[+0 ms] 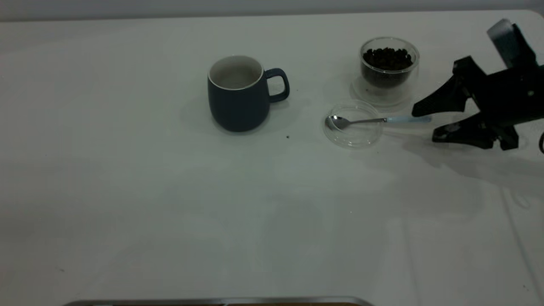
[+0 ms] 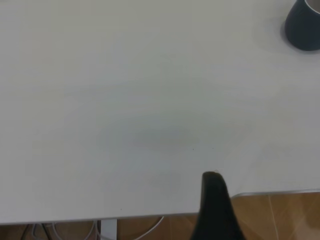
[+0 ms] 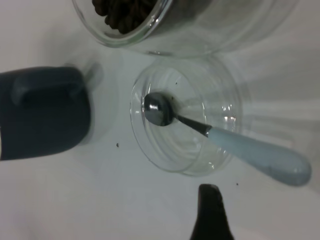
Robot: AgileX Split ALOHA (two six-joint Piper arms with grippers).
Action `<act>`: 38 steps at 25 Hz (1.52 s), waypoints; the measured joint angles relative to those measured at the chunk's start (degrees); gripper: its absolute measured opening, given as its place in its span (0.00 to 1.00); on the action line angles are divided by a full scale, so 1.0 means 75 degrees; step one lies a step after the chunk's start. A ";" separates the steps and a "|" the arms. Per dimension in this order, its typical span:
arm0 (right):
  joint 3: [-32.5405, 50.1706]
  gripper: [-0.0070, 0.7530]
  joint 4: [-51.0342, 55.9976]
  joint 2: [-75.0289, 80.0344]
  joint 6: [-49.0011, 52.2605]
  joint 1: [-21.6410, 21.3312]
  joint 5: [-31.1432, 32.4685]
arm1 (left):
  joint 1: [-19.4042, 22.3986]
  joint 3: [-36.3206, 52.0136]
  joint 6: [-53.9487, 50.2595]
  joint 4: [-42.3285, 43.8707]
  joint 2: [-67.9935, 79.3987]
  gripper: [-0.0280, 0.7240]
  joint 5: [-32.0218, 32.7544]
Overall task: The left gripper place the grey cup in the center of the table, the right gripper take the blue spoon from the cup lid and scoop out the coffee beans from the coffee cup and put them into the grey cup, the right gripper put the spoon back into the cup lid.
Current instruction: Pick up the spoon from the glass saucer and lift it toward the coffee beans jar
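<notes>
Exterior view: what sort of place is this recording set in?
Probably a lab or test bench, not a kitchen: a plain white table holds only a grey cup, a coffee cup of beans and a spoon in a clear glass dish, with the black right hand alongside.

the grey cup [image 2: 304, 25] is cut off by the left wrist view's edge, the coffee cup [image 3: 200, 25] by the right's.

The right arm's matte black plastic pincer [image 1: 431, 125] has two tapered, pointed fingers on a blocky black body, with a pale grey housing behind.
</notes>
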 joint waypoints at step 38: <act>-0.1106 0.31 -0.0203 0.1024 -0.0753 0.0000 0.1779 | 0.0000 0.0000 0.0009 0.0000 0.0000 0.82 0.0000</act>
